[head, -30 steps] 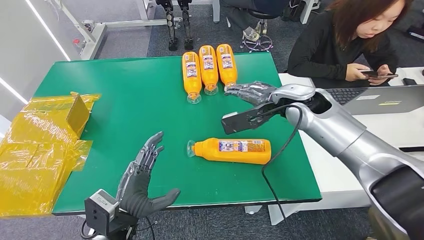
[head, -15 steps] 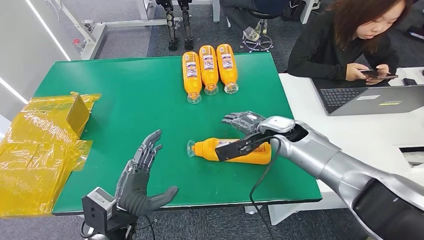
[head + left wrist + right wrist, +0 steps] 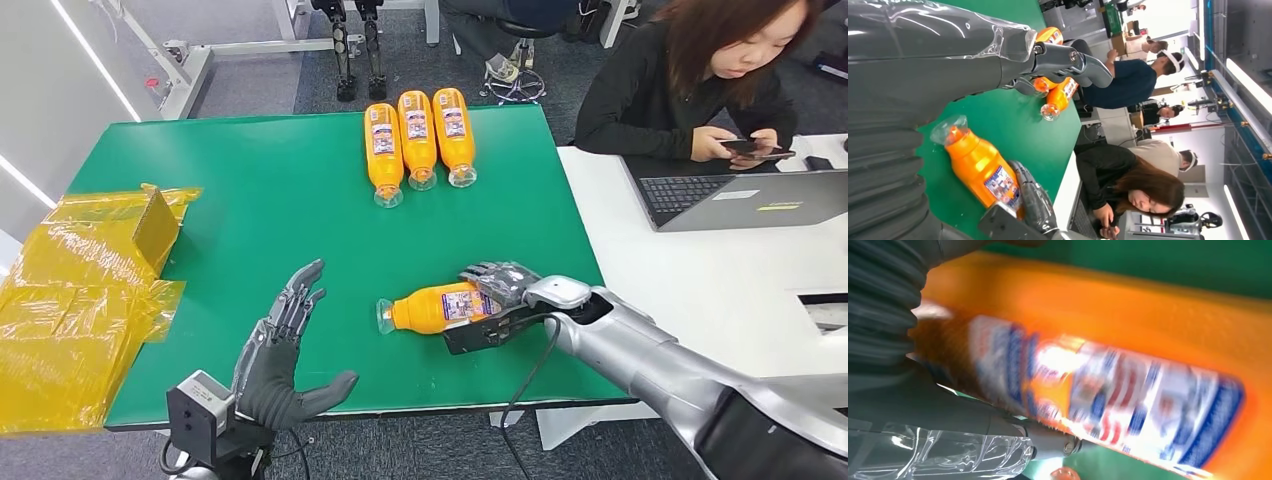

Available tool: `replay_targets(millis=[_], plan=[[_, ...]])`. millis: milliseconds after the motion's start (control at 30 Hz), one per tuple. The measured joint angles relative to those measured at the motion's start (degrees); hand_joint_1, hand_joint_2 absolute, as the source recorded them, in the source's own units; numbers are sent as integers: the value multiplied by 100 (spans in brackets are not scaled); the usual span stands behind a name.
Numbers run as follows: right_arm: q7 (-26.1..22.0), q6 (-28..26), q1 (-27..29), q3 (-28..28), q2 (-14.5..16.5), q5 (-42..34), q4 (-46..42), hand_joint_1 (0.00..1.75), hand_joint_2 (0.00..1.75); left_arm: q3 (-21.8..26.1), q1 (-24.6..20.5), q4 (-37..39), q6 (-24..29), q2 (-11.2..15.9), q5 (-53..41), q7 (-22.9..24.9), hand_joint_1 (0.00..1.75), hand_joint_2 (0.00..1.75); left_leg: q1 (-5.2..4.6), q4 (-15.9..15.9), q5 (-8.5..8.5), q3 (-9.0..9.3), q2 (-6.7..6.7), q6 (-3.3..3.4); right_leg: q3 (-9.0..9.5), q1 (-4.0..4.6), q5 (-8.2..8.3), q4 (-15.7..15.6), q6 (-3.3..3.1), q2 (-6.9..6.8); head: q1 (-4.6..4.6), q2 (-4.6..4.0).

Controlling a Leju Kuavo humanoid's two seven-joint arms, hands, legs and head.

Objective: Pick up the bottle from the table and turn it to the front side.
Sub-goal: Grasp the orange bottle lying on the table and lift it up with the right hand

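Bottle (image 3: 432, 308) of orange liquid, lying sideways

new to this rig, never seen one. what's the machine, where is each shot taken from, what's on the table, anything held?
It is a two-legged humanoid with two silver arms and fingered hands. One picture looks down from its head; the other two come from cameras at each wrist, so they appear turned.

On the green table lie three orange bottles side by side at the far edge, and yellow plastic wrapping on the robot's left.

The right hand is wrapped over a fourth orange bottle lying on its side; the blurred right wrist view shows its label close up. The left hand hovers open, holding nothing.
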Motion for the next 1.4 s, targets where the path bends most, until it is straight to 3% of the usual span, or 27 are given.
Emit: replay_targets(millis=[100,233,633,767,1100,1400], plan=[[-31,-108,98,-64,10,75,102,2,175,0,0,-1,0,-3,-21,18,0,175,1,0,-1,4,4,0,1,0,0,-1,0,4,-1,0],[-28,-197,179,-164,43,133,186,172,175,0,0,-2,1,-16,-57,39,0,175,4,-1,-1,15,9,0,9,1,1,-2,-1,8,-1,-1],[40,-525,449,-537,62,337,117,175,175,0,42,-20,1,-44,-139,88,0,175,3,0,13,27,7,6,27,2,10,-2,4,4,1,-1],[224,-915,687,-810,-2,572,-197,175,175,6,124,-99,17,-44,-204,74,0,175,1,1,13,17,4,6,21,1,10,-2,3,2,-1,1],[369,-1836,1647,-2194,-117,1385,-1946,175,175,77,301,-207,224,-44,-307,-114,0,175,1,-2,9,-6,3,7,-9,1,9,-2,3,1,-2,-1],[115,-2431,2661,-2926,-211,1822,-3455,175,175,86,306,-207,240,-44,-313,-167,0,175,1,-3,8,-14,-1,8,-12,2,4,-3,1,-4,1,-1]])
